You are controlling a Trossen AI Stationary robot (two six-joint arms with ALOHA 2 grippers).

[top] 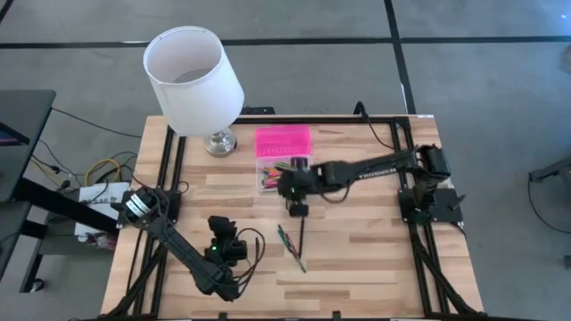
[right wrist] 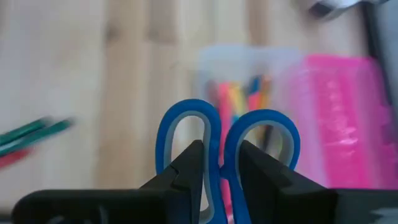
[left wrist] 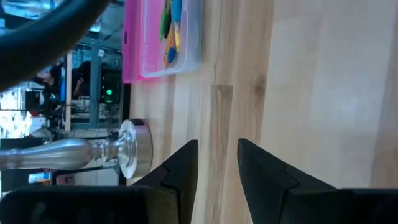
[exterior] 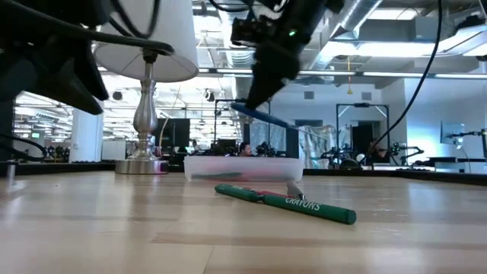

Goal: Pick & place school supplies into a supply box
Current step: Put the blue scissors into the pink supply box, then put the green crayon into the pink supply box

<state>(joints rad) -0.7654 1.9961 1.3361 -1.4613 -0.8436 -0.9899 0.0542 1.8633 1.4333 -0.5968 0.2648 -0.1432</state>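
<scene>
A white lampshade (top: 194, 80) on a silver lamp base (top: 219, 142) stands at the far left of the table (top: 375, 259), just beside the supply box (top: 282, 157). The supply box lies open, its bright pink lid (top: 283, 141) flat behind a clear base (right wrist: 249, 81) that holds pink, yellow and orange pens.

The right gripper (top: 293, 188) hangs above the table just in front of the box, its fingers (right wrist: 186, 168) clamped narrow on the scissors (right wrist: 224, 149), whose 2 blue loop handles show past the fingertips.

On the bare table nearer the front lie a green pencil (exterior: 285, 202) marked CRAYONS and a dark pen (top: 301, 234) close by.

The left gripper (top: 227, 248) waits low at the front left, fingers (left wrist: 186, 171) narrowly apart and holding nothing.
</scene>
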